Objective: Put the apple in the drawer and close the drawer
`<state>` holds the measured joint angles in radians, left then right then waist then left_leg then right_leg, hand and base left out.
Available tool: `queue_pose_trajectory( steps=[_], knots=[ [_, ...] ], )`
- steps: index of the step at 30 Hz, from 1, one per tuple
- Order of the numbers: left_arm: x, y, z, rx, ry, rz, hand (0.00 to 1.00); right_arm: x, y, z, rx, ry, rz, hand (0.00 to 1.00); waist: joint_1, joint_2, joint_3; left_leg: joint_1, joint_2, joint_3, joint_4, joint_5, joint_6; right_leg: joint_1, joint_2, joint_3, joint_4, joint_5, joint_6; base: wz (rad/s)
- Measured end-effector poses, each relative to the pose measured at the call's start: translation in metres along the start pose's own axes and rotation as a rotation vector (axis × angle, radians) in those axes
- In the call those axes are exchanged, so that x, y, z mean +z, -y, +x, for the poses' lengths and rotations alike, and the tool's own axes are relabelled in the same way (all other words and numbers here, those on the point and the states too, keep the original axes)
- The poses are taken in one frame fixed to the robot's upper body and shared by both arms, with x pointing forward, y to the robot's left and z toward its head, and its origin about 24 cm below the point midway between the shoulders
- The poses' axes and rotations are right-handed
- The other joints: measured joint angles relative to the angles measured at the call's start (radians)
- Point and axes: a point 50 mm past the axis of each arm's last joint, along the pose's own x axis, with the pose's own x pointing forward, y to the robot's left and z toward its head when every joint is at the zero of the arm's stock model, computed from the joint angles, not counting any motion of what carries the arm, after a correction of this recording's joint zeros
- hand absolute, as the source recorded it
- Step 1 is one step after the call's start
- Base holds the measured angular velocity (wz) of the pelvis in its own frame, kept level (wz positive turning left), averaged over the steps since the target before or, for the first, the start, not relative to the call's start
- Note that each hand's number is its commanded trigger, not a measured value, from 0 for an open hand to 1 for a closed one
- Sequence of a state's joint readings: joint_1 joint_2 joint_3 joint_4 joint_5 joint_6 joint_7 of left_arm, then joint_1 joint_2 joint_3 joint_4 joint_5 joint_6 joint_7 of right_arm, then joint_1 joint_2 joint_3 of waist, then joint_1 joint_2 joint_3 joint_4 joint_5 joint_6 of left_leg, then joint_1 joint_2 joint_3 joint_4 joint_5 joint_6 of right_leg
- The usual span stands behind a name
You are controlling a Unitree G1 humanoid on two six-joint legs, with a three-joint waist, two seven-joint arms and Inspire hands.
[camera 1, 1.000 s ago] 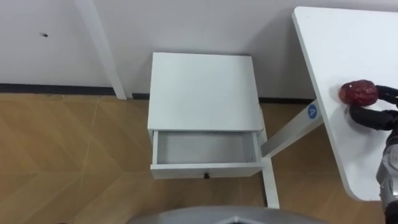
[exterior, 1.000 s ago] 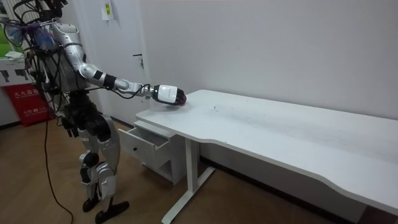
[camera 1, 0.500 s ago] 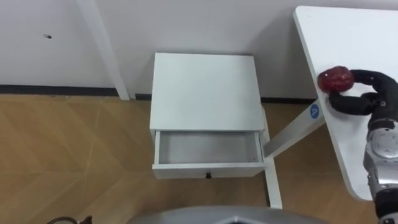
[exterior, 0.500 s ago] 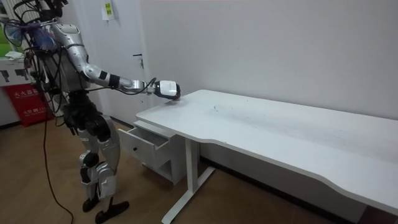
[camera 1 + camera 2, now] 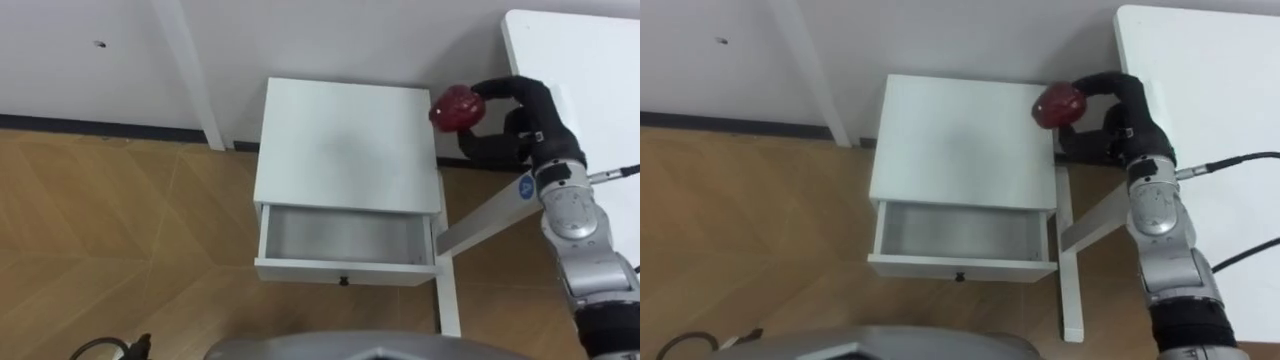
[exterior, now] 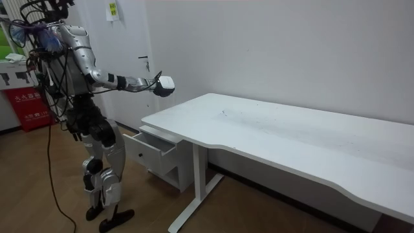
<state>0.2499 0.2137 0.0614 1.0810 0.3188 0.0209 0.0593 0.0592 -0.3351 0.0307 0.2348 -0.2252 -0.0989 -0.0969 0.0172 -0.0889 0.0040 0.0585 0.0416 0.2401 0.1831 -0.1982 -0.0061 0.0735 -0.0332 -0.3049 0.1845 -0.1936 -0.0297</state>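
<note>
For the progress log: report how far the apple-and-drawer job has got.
Done: the apple is gripped in the right robot hand, clear of the table. In hand: it hangs over the right edge of the cabinet. Left: the drawer stands open and empty, so the apple must go in and the drawer be pushed shut.

White wall (image 5: 330, 35), dark baseboard (image 5: 90, 126). Herringbone wood floor (image 5: 120, 230). Long white desk (image 6: 291, 133) stands against the wall on white legs.

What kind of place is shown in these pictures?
Probably a plain office or lab room: a long white desk, a small white cabinet with its drawer open against a bare wall, and wood-pattern flooring.
</note>
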Motion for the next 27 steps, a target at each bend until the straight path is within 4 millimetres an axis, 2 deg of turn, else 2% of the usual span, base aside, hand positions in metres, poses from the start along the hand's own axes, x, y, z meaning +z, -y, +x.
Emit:
queue_pose_trajectory(
  steps=[2, 5, 8, 10, 14, 21, 27],
  knots=[
    [0.002, 0.002, 0.0, -0.011, 0.008, 0.018, 0.0, 0.003, -0.009, -0.001, 0.054, 0.013, -0.018, 1.0, 0.009, -0.003, -0.0021, -0.016, 0.0, -0.001, 0.006, -0.002, 0.003, -0.009, -0.001, -0.001, 0.001, 0.002, 0.001, 0.03],
    [0.004, 0.005, 0.0, -0.029, 0.014, 0.034, 0.0, 0.005, -0.015, -0.001, 0.089, 0.018, -0.007, 1.0, 0.011, 0.008, -0.002, -0.023, 0.001, -0.006, 0.007, -0.007, 0.01, -0.01, -0.001, -0.005, 0.001, 0.003, 0.003, 0.08],
    [0.007, 0.005, 0.001, -0.038, 0.018, 0.038, 0.0, 0.006, -0.021, -0.002, 0.118, 0.024, -0.021, 1.0, 0.019, 0.021, -0.0089, -0.024, -0.001, -0.008, 0.01, -0.008, 0.011, -0.009, -0.003, -0.008, 0.001, 0.004, 0.005, 0.04],
    [0.005, 0.006, 0.0, -0.039, 0.013, 0.039, 0.0, 0.008, -0.029, -0.003, 0.166, 0.029, -0.035, 1.0, 0.018, 0.027, -0.0067, -0.025, -0.002, -0.014, 0.018, -0.007, 0.011, -0.006, -0.005, -0.018, 0.001, 0.004, 0.006, 0.1],
    [0.013, 0.007, 0.002, -0.043, 0.027, 0.046, 0.0, 0.009, -0.042, -0.006, 0.253, 0.029, -0.057, 1.0, 0.021, 0.029, -0.0052, -0.033, -0.002, -0.02, 0.023, -0.007, 0.011, -0.008, -0.006, -0.028, 0.001, 0.004, 0.006, 0.07],
    [0.016, 0.008, 0.002, -0.051, 0.028, 0.063, 0.0, 0.009, -0.06, -0.011, 0.328, 0.027, -0.122, 1.0, 0.028, 0.026, -0.0057, -0.035, -0.003, -0.022, 0.026, -0.007, 0.011, -0.006, -0.007, -0.03, 0.001, 0.004, 0.006, 0.0],
    [0.026, 0.006, 0.004, -0.045, 0.051, 0.064, 0.0, 0.004, -0.076, -0.019, 0.419, -0.001, -0.157, 1.0, 0.039, 0.025, -0.0024, -0.047, -0.003, -0.026, 0.03, -0.009, 0.013, -0.01, -0.008, -0.03, 0.001, 0.004, 0.006, 0.01]
  ],
)
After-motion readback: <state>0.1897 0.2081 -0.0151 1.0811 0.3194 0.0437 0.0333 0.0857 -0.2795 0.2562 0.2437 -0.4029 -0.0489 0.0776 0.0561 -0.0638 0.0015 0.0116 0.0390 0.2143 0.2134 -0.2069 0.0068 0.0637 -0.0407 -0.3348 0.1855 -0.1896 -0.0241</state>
